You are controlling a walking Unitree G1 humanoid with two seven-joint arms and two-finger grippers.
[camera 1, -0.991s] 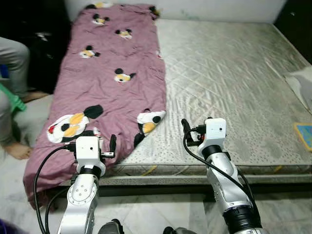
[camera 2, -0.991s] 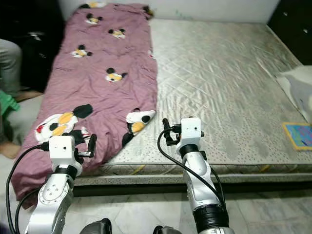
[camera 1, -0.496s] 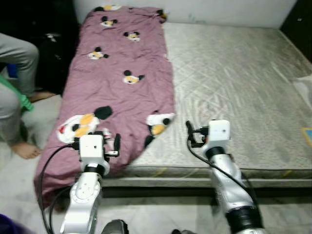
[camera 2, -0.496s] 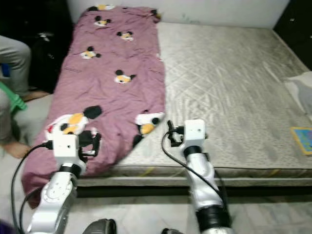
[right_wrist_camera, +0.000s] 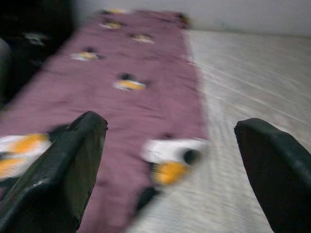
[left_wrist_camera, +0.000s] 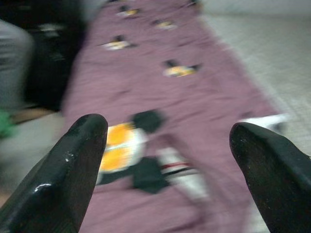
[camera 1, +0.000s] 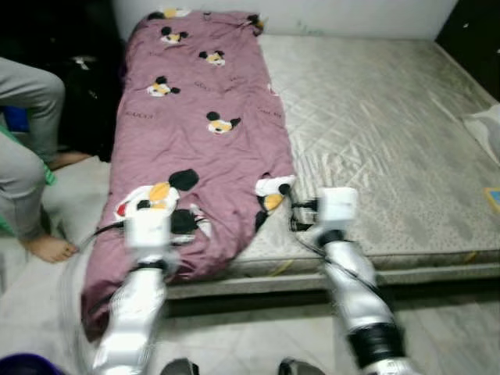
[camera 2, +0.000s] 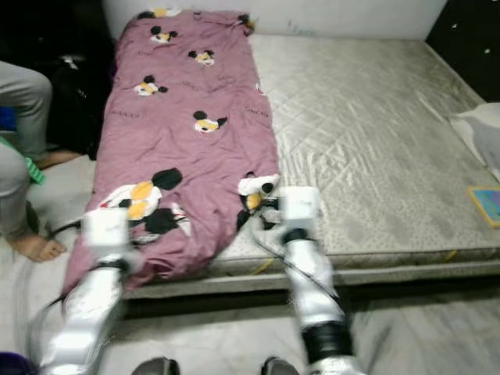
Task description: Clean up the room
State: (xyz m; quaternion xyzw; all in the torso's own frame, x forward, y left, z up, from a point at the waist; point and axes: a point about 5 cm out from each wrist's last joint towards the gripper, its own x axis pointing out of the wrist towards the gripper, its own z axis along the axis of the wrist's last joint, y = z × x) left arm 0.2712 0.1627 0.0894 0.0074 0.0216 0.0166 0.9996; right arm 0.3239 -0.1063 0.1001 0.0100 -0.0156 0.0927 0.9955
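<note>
Nearest, both arms raised at the foot of the bed, blurred by motion. Left tool (left_wrist_camera: 165,160) released, fingers wide apart, held over the near end of the purple blanket (camera 1: 195,141). Right tool (right_wrist_camera: 170,160) likewise released, over the blanket's near right corner where it meets bare mattress (camera 1: 375,133). Blanket, printed with cartoon mouse heads, lies lengthwise along the mattress's left side, near end drooping over the edge toward the floor. Left of the bed, a seated person's leg (camera 1: 27,156), bare foot on the floor. Far right mattress edge: white bag (camera 1: 486,125), small blue item (camera 1: 494,197).
</note>
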